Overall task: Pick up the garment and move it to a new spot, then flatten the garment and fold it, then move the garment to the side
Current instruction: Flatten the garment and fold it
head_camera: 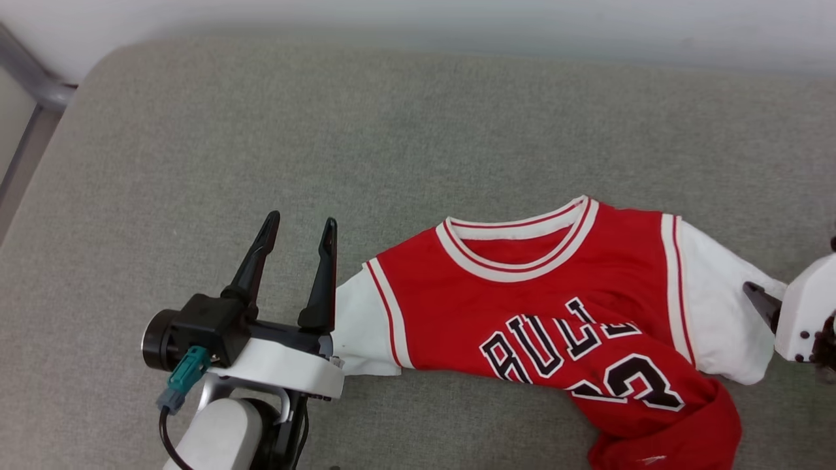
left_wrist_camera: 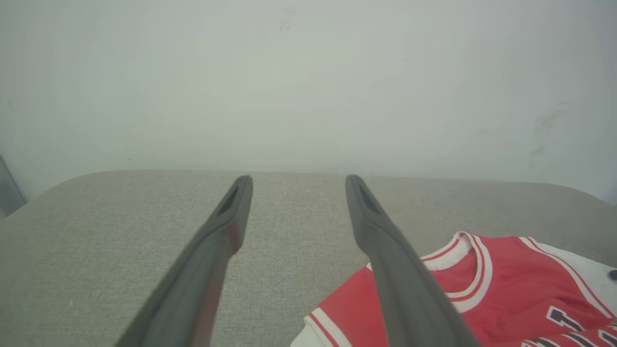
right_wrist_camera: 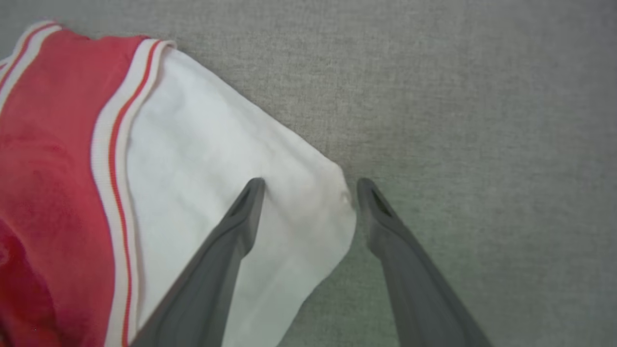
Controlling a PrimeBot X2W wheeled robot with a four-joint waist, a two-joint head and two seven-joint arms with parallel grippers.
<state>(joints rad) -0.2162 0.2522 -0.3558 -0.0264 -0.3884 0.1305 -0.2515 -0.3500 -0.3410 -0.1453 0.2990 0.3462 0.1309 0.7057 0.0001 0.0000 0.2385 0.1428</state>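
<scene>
The garment (head_camera: 555, 294) lies rumpled on the bench (head_camera: 196, 130) between 2 released, empty tools, 1 white sleeve just beside the left tool (head_camera: 302, 219), the other's cuff straddled by the right tool (right_wrist_camera: 311, 185), likely so each can pull it flat.

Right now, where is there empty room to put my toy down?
The wide strip of grey fabric cushion between the far wall and the red jersey shirt with white sleeves is bare. The near right, where the shirt bunches, is crowded.
</scene>
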